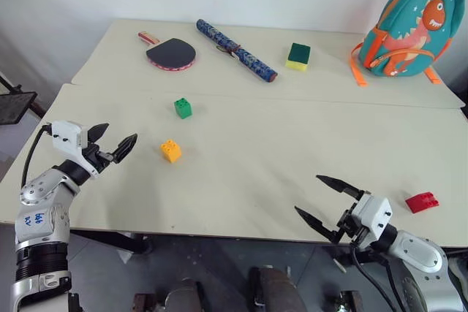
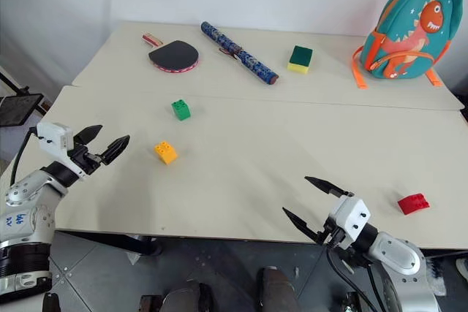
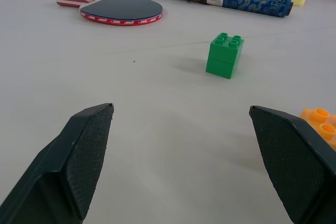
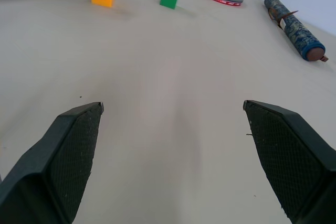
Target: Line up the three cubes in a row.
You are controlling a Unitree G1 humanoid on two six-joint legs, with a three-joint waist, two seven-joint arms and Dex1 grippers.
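While both claws, left (image 1: 117,141) and right (image 1: 327,199), gape wide and empty, the studded green cube (image 1: 183,108) sits near the paddle (image 1: 170,53), orange-yellow cube (image 1: 171,151) just past it, red cube (image 1: 422,202) well apart.

Three stud-top cubes on the table (image 1: 241,173): one green cube (image 1: 183,108), one orange-yellow cube (image 1: 171,151), one red cube (image 1: 422,202). One table-tennis paddle (image 1: 170,52). One rolled blue mat (image 1: 235,50). One green-and-yellow sponge block (image 1: 298,56). One dinosaur backpack (image 1: 412,27). Two grippers: left gripper (image 1: 117,139), right gripper (image 1: 320,199). Two tabletop panels, butted together.
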